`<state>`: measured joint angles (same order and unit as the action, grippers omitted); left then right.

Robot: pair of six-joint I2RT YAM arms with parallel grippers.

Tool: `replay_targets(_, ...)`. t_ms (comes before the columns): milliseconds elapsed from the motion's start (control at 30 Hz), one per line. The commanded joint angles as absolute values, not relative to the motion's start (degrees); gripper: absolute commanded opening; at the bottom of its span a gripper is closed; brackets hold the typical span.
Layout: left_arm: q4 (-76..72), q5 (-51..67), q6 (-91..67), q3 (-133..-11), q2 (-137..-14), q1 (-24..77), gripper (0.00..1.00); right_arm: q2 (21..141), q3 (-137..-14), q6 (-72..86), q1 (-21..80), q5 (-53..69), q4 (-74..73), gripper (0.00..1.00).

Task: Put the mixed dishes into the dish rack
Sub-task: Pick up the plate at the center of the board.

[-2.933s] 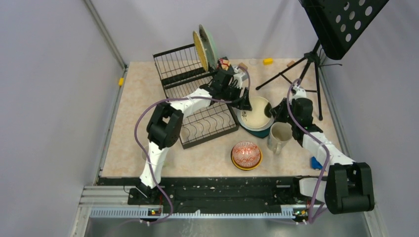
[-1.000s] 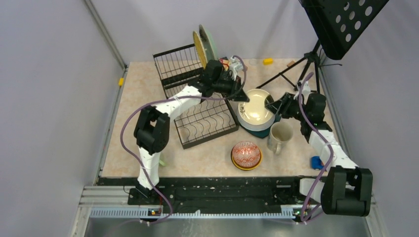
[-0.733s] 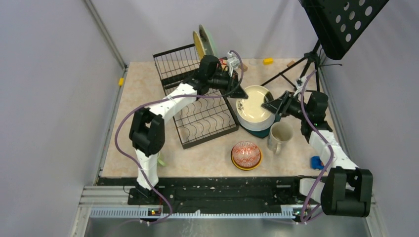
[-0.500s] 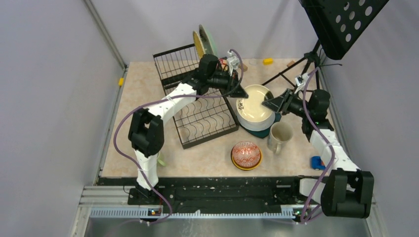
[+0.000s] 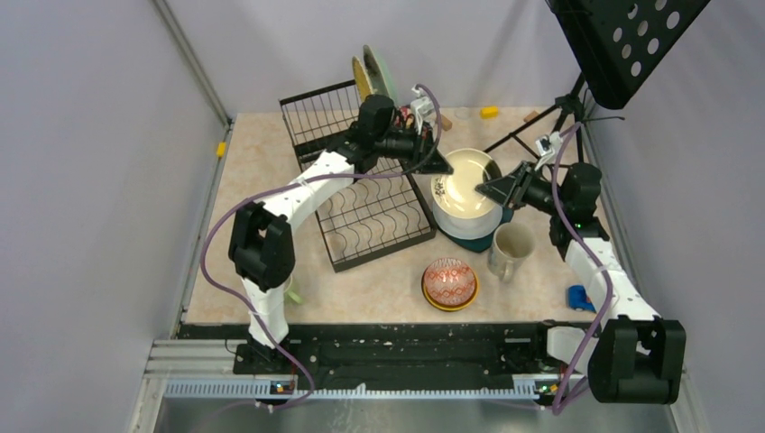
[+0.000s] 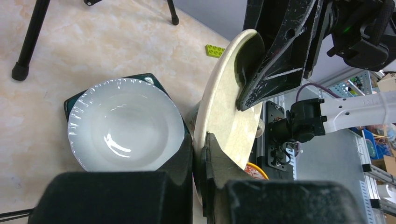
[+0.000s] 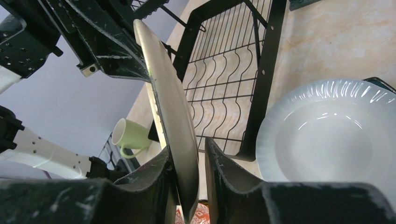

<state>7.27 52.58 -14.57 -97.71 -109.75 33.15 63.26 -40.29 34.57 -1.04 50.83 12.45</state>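
Observation:
A cream plate (image 5: 465, 185) (image 6: 229, 126) (image 7: 173, 102) hangs tilted on edge above a white plate (image 5: 469, 225) (image 6: 123, 128) (image 7: 331, 140) that lies on a dark teal plate (image 5: 478, 242). My left gripper (image 5: 439, 167) (image 6: 200, 154) is shut on its left rim. My right gripper (image 5: 487, 189) (image 7: 187, 172) straddles the opposite rim; one finger touches it and a gap shows at the other. The black dish rack (image 5: 361, 198) (image 7: 224, 93) stands to the left, with two plates (image 5: 372, 79) upright in its raised part.
A cream mug (image 5: 511, 250) and a red-patterned bowl (image 5: 449, 281) sit in front of the plate stack. A light-green mug (image 7: 130, 135) lies left of the rack. The music stand's tripod (image 5: 559, 117), a yellow block (image 5: 489, 112) and a blue toy car (image 5: 577, 296) are at the right.
The left gripper has lifted the cream plate off the stack and tipped it on edge. The right gripper rose to the plate's far rim and its jaws have opened a little round it.

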Motion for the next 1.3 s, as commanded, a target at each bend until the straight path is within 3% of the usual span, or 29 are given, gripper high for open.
replay_targets(0,1.5,53.3,-17.0,-97.0,-106.0,33.3,0.0,62.5,-42.8,36.3,-0.4,51.4,16.9,0.24)
replay_targets(133,0.4,52.3,-17.7,-96.1,-105.6,33.2,0.0,62.8,-42.5,38.4,-0.4,51.9,19.5,0.03)
replay_targets(233,0.7,51.4,-17.3,-96.0,-105.7,33.3,0.03,62.4,-42.4,38.6,1.2,51.3,19.4,0.0)
replay_targets(300,0.8,50.7,-17.2,-95.7,-105.4,33.2,0.26,61.6,-43.0,37.3,1.8,49.9,17.8,0.0)
replay_targets(400,1.4,49.2,-16.5,-95.3,-104.6,33.2,0.5,60.3,-44.9,33.9,2.5,46.4,12.4,0.0)
replay_targets(767,6.3,37.1,-9.2,-92.5,-96.6,33.2,0.92,56.3,-50.4,24.9,3.9,32.3,-3.0,0.0)
replay_targets(1000,2.5,25.7,-6.3,-85.5,-86.5,33.2,0.98,54.1,-54.3,22.8,7.8,21.6,-7.1,0.0)
replay_targets(1267,-5.2,2.3,-4.3,-74.4,-74.9,32.8,0.99,54.6,-61.6,15.5,19.5,5.7,-11.2,0.0)
